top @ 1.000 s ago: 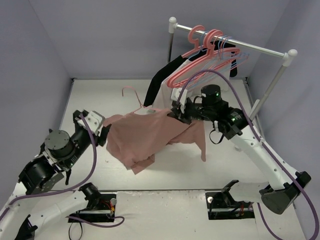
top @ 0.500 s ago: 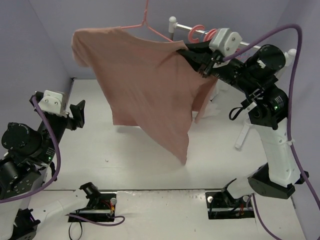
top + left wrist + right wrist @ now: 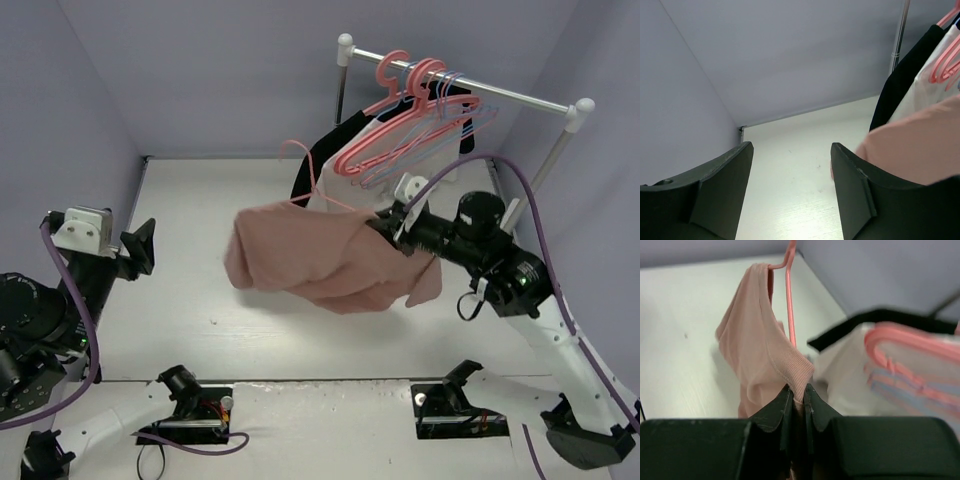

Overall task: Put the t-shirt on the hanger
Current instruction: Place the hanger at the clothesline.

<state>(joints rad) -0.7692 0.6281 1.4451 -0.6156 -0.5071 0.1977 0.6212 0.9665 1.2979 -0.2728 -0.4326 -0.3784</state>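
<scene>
The salmon-pink t-shirt (image 3: 320,262) hangs bunched in the air over the middle of the table, draped on the thin pale-pink hanger (image 3: 312,185), whose hook and wire rise above the cloth. My right gripper (image 3: 383,231) is shut on the t-shirt's ribbed collar (image 3: 796,371), with the hanger wire (image 3: 788,305) just beyond the fingertips. My left gripper (image 3: 140,248) is open and empty at the far left, well apart from the shirt. In the left wrist view the shirt (image 3: 920,145) shows at the right edge.
A clothes rail (image 3: 470,85) stands at the back right, carrying thicker coral-pink hangers (image 3: 405,115), lilac-blue hangers (image 3: 470,118), a white garment (image 3: 350,150) and a black garment (image 3: 315,165). Side walls close in the table on the left and right.
My right gripper has lowered the t-shirt and hanger from high near the rail to mid-height over the table, and the cloth has bunched up. My left arm has drawn back to the left.
</scene>
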